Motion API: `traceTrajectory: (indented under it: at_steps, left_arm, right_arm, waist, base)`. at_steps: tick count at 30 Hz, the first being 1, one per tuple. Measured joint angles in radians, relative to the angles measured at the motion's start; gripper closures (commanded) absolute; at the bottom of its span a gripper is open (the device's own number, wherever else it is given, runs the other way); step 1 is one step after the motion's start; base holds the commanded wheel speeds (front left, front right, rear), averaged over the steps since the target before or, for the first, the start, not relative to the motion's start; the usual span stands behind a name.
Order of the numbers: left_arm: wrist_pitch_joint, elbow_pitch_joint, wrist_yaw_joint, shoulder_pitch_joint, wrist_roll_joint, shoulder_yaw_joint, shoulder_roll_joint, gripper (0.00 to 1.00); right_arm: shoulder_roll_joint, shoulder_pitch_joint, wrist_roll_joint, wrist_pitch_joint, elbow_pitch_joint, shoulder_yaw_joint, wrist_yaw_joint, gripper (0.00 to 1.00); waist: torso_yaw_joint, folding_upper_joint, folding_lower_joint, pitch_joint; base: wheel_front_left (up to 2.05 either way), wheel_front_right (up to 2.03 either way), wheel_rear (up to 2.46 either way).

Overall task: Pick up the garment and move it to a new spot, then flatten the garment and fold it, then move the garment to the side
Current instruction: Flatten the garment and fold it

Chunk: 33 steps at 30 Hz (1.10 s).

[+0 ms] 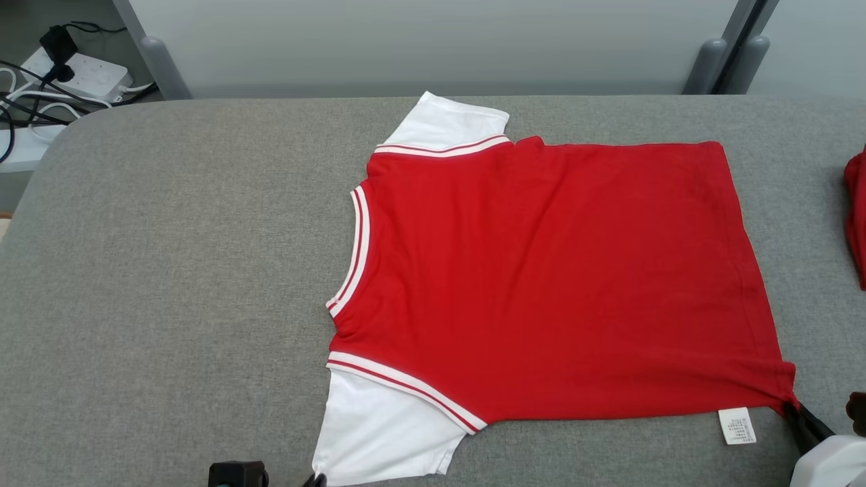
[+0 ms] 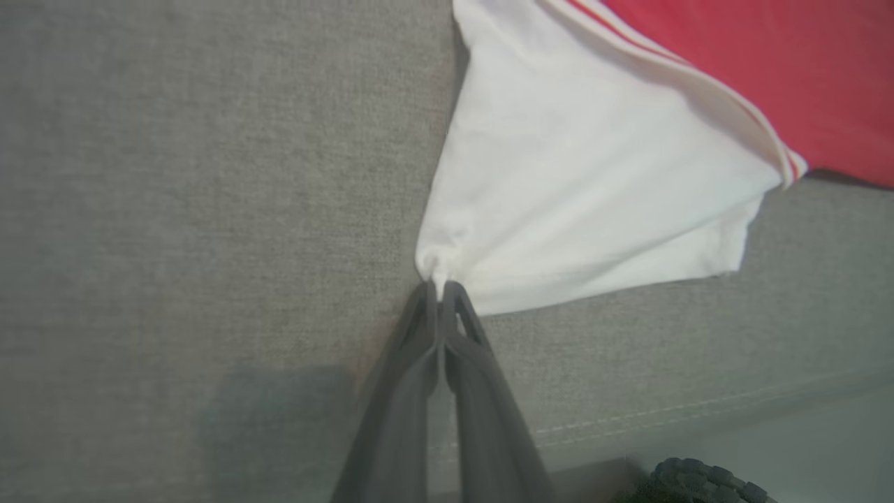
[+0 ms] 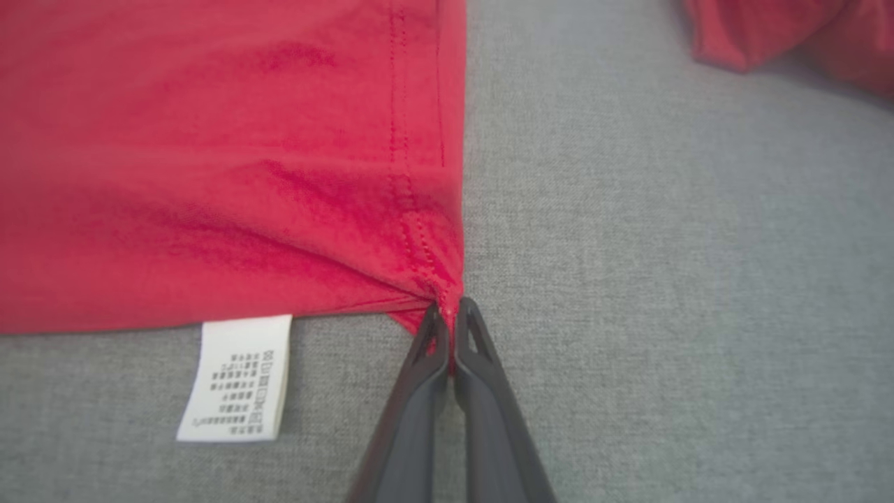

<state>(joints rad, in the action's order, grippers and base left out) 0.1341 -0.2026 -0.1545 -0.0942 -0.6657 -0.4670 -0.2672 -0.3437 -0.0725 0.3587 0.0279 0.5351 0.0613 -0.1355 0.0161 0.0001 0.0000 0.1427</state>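
Holds a red T-shirt (image 1: 541, 284) at two corners on the grey fabric-covered table (image 1: 169, 284). Pinches the outer corner of the white near sleeve (image 2: 587, 181) with the left hand (image 2: 441, 288), both dark fingers pressed together on a small gather of cloth. Pinches the near corner of the hem with the right hand (image 3: 452, 311), fingers likewise closed tight on the red fabric, which puckers into short creases running toward the grip. Has the T-shirt lying spread and mostly flat around the middle of the table, neckline (image 1: 353, 250) toward the robot's left, hem toward its right, with only faint wrinkles across the red body. Has the far sleeve (image 1: 450, 122), also white, lying flat near the table's far edge, with a red-and-white striped band where it joins the body; same band on the near sleeve and around the neckline. Has a white care label (image 3: 234, 377) sticking out from under the near side edge, flat on the table just beside the right hand. Has a second red garment (image 1: 858, 210) at the right edge of the head view, apart from the T-shirt. Beyond the table's far left corner, has a white power strip (image 1: 81, 74) with a black plug and dark cables (image 1: 27, 101) on a lower surface.
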Motion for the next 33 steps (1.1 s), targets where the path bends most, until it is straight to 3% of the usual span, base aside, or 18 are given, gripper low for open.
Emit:
traceTrajectory:
  at_steps: [1,2,4,6,7,8,17,23,28,33]
  left_arm:
    - [-0.007,-0.008,0.004,0.005,0.000,0.000,0.003,1.00]
    - [-0.013,-0.017,0.004,0.009,0.000,0.000,0.005,0.94]
    - [-0.023,-0.034,0.012,0.020,0.000,-0.001,0.009,0.63]
    - [-0.031,-0.041,0.013,0.023,0.000,-0.001,0.012,0.45]
    - [-0.039,-0.042,0.012,0.023,0.000,0.001,0.015,0.14]
    - [-0.047,-0.042,0.012,0.023,0.000,0.002,0.017,0.00]
    - [-0.161,0.081,-0.066,0.020,-0.033,0.132,0.031,0.00]
    - [-0.278,0.176,-0.084,0.020,-0.004,0.162,0.030,0.00]
    - [-0.352,0.202,-0.083,0.020,0.051,0.160,0.034,0.00]
    - [-0.382,0.207,-0.032,0.003,0.079,0.159,0.057,0.00]
  right_arm:
    - [0.000,0.000,0.003,-0.004,0.001,0.002,0.000,0.00]
    - [0.000,0.000,0.003,-0.008,0.002,0.002,0.000,0.00]
    - [-0.002,0.000,0.003,-0.015,0.006,-0.004,0.000,0.00]
    - [-0.002,0.000,0.001,-0.036,0.006,-0.025,0.000,0.00]
    - [-0.002,0.000,-0.002,-0.048,0.004,-0.032,0.000,0.00]
    - [0.000,0.001,-0.007,-0.061,-0.001,-0.043,0.000,0.00]
    - [0.027,0.022,-0.049,-0.184,-0.123,-0.089,0.000,0.00]
    - [0.072,0.022,-0.071,-0.241,-0.218,-0.068,0.000,0.00]
    - [0.113,0.023,-0.079,-0.267,-0.282,-0.046,0.000,0.00]
    - [0.132,0.077,-0.073,-0.275,-0.337,-0.014,0.000,0.00]
  waist:
    - [-0.001,0.0000,0.0000,0.002]
    - [-0.002,0.0000,0.0000,0.003]
    - [-0.006,0.0000,0.0000,0.003]
    - [-0.008,0.0000,0.0000,0.003]
    - [-0.008,0.0000,0.0000,0.002]
    - [-0.008,0.0000,0.0000,0.001]
    - [-0.008,0.0000,0.0000,-0.017]
    - [0.003,0.0000,0.0000,-0.051]
    - [0.004,0.0000,0.0000,-0.088]
    - [0.002,0.0000,0.0000,-0.134]
  base:
    - [0.00,0.00,0.00]
    - [0.00,0.00,0.00]
    - [0.00,0.00,0.00]
    - [0.00,0.00,0.00]
    - [0.00,0.00,0.00]
    - [0.00,0.00,0.00]
    - [0.00,0.00,0.00]
    - [0.00,0.00,0.00]
    - [0.00,0.00,0.00]
    - [0.00,0.00,0.00]
